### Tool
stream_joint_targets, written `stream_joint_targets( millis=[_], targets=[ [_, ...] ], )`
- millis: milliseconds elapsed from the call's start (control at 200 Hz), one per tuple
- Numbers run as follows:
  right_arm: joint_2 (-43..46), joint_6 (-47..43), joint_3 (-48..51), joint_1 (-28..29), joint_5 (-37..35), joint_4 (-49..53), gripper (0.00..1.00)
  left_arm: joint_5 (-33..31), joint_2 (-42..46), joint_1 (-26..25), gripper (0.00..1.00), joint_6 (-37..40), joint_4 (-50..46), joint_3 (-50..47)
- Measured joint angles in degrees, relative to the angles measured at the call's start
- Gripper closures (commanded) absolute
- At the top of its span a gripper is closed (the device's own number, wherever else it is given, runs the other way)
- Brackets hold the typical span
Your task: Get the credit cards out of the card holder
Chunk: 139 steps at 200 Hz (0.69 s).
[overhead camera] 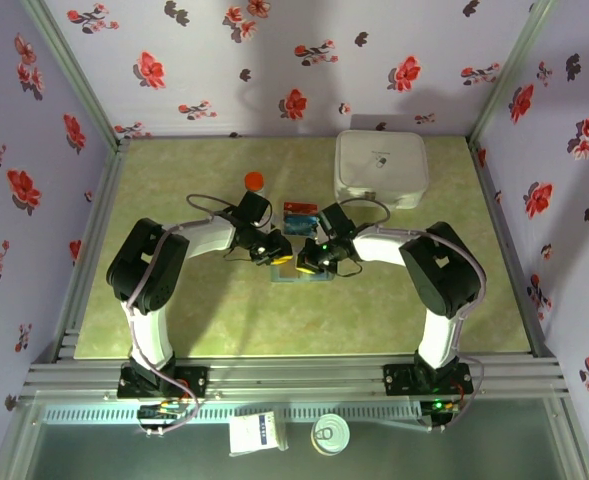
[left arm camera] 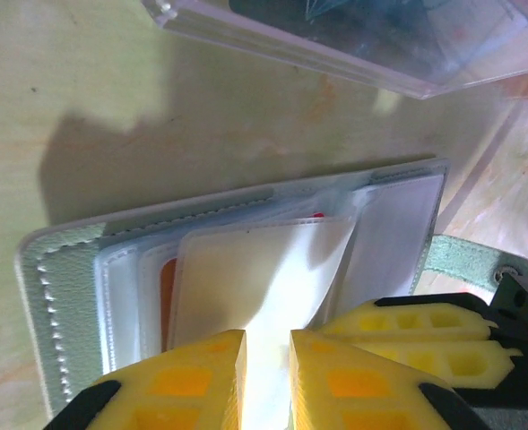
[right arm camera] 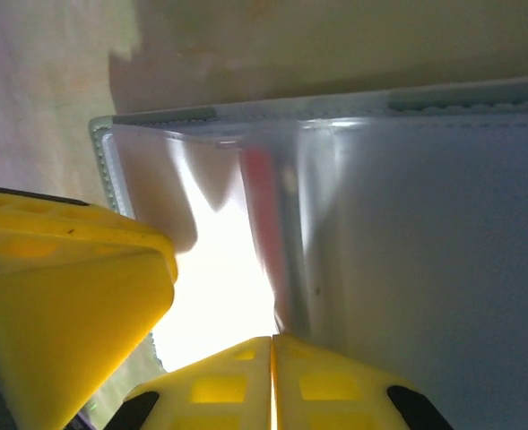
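Plastic sleeve (left arm camera: pixel 264 278) of the card holder (left arm camera: pixel 62 296) between left gripper (left arm camera: pixel 266 381) fingertips (left arm camera: pixel 192 385).

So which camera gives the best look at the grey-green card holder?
The left wrist view: the card holder lies open, its stitched edge and clear sleeves plain. The right wrist view shows one corner and sleeves very close up; the top view shows a small, largely covered patch.

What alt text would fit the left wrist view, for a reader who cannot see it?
The left gripper, at the bottom edge, pinches a clear sleeve of an open grey-green card holder lying on a green table. An orange card shows through the sleeves; the right gripper sits at the lower right, and a clear plastic box lies at the top.
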<state>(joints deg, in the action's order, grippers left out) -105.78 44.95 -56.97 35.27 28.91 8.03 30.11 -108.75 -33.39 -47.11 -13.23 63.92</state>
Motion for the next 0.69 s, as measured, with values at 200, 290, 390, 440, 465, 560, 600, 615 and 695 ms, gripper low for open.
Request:
stream_joint_targets(
  millis=[200, 290, 390, 440, 465, 560, 600, 615, 695],
  targets=[
    [0.35, -2.38, -1.62, 0.00, -3.52, 4.87, 0.90, -1.03, 0.79, 0.00, 0.76, 0.31, -1.25, 0.11],
    [0.90, -2.89, -1.68, 0.00, -4.74, 6.34, 0.90, -2.03, 1.40, 0.02, 0.79, 0.94, -2.58, 0.52],
    [1.57, -3.06, -1.75, 0.04, -5.97, 7.72, 0.88, -2.71, 1.51, 0.02, 0.83, 1.55, -3.34, 0.85],
    [1.86, -3.23, -2.01, 0.28, -6.62, 8.63, 0.88, -3.13, 1.51, 0.02, 0.85, 1.88, -3.85, 0.85],
    [1.95, -3.34, -2.23, 0.35, -6.91, 9.05, 0.88, -3.23, 1.51, 0.02, 0.85, 2.03, -4.04, 0.85],
    [1.95, -3.52, -3.43, 0.61, -8.00, 10.58, 0.87, -3.63, 1.51, 0.02, 0.88, 2.29, -4.44, 0.83],
    [1.97, -3.65, -3.93, 0.76, -8.24, 10.93, 0.86, -3.78, 1.51, 0.02, 0.90, 2.36, -4.44, 0.79],
    [1.97, -3.72, -4.11, 0.81, -8.39, 11.04, 0.86, -3.80, 1.51, 0.02, 0.90, 2.45, -4.46, 0.79],
    [1.97, -3.98, -4.79, 1.22, -8.46, 11.28, 0.83, -4.24, 1.46, 0.02, 0.93, 2.69, -4.61, 0.74]
  ],
)
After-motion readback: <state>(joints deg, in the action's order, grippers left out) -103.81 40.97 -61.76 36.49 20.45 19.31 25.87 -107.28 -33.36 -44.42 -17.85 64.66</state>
